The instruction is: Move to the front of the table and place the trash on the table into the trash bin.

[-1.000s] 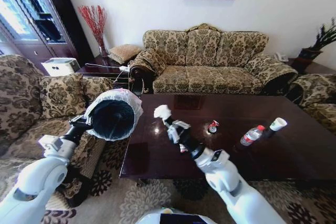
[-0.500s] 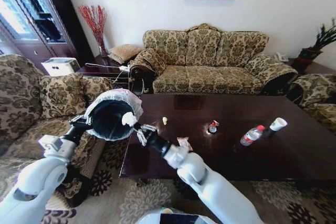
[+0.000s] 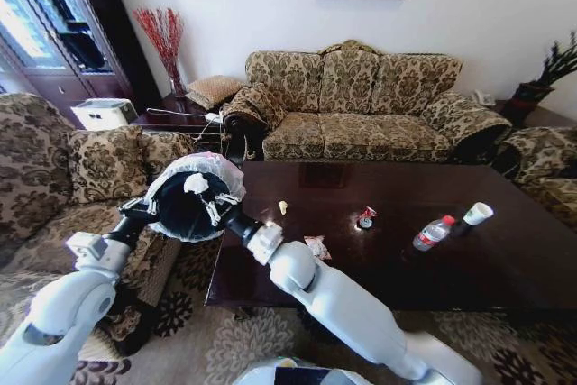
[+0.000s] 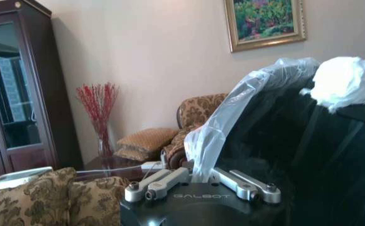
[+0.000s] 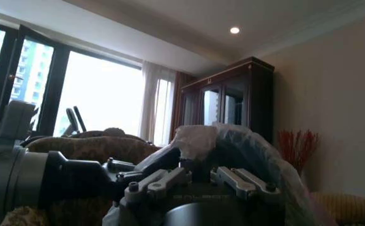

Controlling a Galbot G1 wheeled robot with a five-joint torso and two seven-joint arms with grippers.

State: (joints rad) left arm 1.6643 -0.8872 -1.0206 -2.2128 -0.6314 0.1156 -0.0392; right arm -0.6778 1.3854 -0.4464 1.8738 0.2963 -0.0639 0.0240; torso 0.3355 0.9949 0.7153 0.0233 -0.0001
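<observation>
Two arms meet at the left end of the table, a broad, glossy reddish-brown rectangle whose long axis runs left to right before the patterned sofa. Left of it, off the floor, the trash bin is round and black with a thin white liner ruffled over its rim; it is tipped on its side, its mouth facing the table and the camera. The left gripper holds the bin at its rim, fingers pinching the edge and the liner, as the left wrist view shows.

The right gripper reaches across the table's left edge into the bin's mouth, with a crumpled white scrap at its fingertips; the right wrist view shows no scrap between the fingers.

Toward the table's right end lies a clear bottle with a red cap, its cap end pointing away toward the sofa and slightly right. Just beside it a white paper cup stands. Near the table's middle sit a red-white crushed can, a snack wrapper, and a small yellowish scrap.
</observation>
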